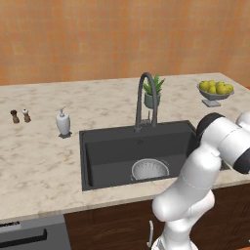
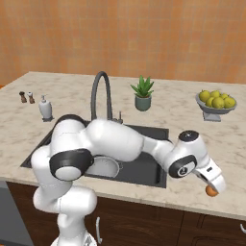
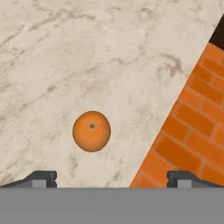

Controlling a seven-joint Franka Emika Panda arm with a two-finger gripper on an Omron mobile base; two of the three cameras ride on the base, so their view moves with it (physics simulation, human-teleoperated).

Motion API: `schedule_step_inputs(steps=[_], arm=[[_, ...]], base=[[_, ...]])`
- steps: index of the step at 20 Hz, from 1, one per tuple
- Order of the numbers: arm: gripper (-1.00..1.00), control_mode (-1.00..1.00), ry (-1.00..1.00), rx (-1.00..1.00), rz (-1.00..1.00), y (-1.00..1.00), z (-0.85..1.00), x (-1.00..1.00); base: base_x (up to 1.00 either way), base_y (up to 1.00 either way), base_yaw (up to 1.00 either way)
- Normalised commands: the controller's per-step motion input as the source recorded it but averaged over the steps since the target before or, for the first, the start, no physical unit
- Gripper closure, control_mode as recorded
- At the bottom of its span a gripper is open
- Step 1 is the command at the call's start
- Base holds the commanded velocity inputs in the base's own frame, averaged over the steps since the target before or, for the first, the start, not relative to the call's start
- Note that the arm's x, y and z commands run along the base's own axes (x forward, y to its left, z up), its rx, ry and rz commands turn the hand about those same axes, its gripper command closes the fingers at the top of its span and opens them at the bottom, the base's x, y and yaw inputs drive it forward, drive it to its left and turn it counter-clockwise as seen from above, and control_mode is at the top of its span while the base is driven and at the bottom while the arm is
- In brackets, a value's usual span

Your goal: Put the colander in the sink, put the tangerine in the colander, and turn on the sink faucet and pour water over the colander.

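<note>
Orange wall (image 1: 122, 34), beige marble counter (image 1: 39, 161), dark wood cabinets (image 1: 112, 227)

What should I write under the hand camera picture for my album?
Open gripper hovering over a tangerine on the marble counter.

You had plenty of bare counter (image 3: 65, 52) all round the tangerine (image 3: 91, 131), nothing crowding it, so the wide-open gripper (image 3: 111, 178) could drop straight over it. Only catch was the counter edge close on one side, with brick floor (image 3: 183, 131) past it. Over at the sink (image 1: 97, 146), the colander (image 1: 150, 169) sat in the front part of the basin, open from above. The faucet (image 1: 146, 97) arched over the back rim, with the potted plant (image 1: 152, 93) just behind it. Fruit bowl (image 2: 215, 103) stood well apart.
</note>
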Motion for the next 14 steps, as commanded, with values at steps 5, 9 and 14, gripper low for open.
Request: schedule_step_inputs(steps=[5,9,14], arm=[[-1.0,-1.0,0.0,0.13,0.0,-0.05,-0.22,0.14],[-1.0,-1.0,0.0,0.11,0.0,-0.13,-0.22,0.19],[-1.0,-1.0,0.0,0.02,0.0,-0.27,-0.17,0.14]], base=[[0.0,0.0,0.0],[0.0,0.0,0.0],[0.0,0.0,0.0]])
